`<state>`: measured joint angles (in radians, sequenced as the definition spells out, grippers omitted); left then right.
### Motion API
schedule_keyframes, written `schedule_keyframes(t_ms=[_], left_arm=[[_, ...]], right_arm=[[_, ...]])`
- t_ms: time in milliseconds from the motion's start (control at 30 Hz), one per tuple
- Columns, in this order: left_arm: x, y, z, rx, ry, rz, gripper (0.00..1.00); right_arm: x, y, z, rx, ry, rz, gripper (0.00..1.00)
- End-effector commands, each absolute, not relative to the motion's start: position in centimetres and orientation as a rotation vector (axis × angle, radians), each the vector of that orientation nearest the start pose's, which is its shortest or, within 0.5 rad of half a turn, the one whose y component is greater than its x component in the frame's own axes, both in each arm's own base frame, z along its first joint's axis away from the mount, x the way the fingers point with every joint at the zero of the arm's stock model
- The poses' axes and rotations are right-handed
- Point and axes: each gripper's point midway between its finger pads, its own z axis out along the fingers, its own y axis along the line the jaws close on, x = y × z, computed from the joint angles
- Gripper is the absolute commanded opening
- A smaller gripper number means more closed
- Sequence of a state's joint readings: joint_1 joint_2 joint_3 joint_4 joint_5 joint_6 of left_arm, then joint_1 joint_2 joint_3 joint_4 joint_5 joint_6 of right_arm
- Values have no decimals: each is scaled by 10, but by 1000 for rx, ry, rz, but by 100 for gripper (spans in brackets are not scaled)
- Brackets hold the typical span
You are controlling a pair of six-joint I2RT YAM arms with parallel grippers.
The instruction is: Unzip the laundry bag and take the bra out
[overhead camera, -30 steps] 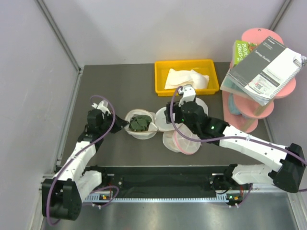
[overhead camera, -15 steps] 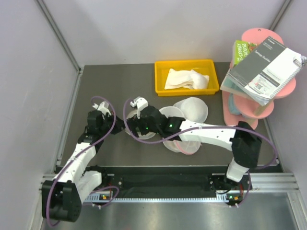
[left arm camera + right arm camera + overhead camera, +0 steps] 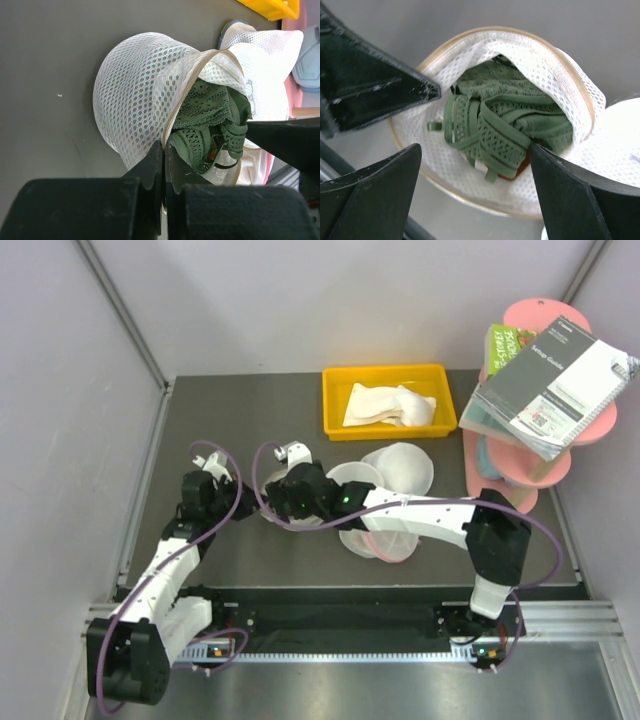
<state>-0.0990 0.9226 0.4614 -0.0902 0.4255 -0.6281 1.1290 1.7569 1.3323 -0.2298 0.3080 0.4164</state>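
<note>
Swung over toward nine o'clock, right pincer [image 3: 475,152] hung spread above the bra [image 3: 506,125] inside the opened laundry bag [image 3: 131,92]; left pincer [image 3: 164,146] pinched its beige rim, apparently holding it open.

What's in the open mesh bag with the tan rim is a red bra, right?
Not quite. The bra is green, not red. The right wrist view shows it bunched up inside the open mesh bag with the tan rim.
</note>
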Motion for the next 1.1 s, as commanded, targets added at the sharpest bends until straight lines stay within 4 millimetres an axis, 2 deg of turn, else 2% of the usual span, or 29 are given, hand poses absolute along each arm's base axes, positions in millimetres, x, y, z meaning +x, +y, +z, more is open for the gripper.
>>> schedule_keyframes(t_ms=[0,133,233,267,333,367,433,467,500,633,800,933,1033,1067], left_arm=[[271,-123,132,-277,2141,-869,0],[271,-123,133,-271,2139,-873,0],[271,-124,134,-267,2136,-874,0],[271,-124,134,-265,2135,-877,0],[271,-124,135,-266,2133,-878,0],[271,-124,135,-263,2132,-877,0],[271,-124,136,-262,2130,-879,0],[271,-124,137,-261,2127,-878,0],[271,-124,136,-263,2129,-880,0],[272,-121,133,-282,2141,-854,0],[274,-115,125,-341,2170,-814,0],[275,-116,121,-355,2183,-825,0],[275,-115,119,-362,2189,-818,0],[276,-115,119,-363,2189,-816,0]], right_arm=[[261,436,155,-548,2142,527,89],[267,437,147,-546,2160,512,87],[270,439,142,-555,2162,501,81],[270,441,140,-561,2162,497,70],[273,439,138,-560,2163,483,57],[273,439,138,-560,2158,477,42],[275,437,139,-563,2149,459,24],[276,435,141,-562,2144,455,8],[276,434,142,-563,2139,451,1],[277,430,160,-588,2094,465,0],[267,423,207,-622,1991,555,0],[259,406,237,-633,1926,571,0],[249,387,270,-604,1862,616,0],[248,382,270,-600,1860,613,0]])
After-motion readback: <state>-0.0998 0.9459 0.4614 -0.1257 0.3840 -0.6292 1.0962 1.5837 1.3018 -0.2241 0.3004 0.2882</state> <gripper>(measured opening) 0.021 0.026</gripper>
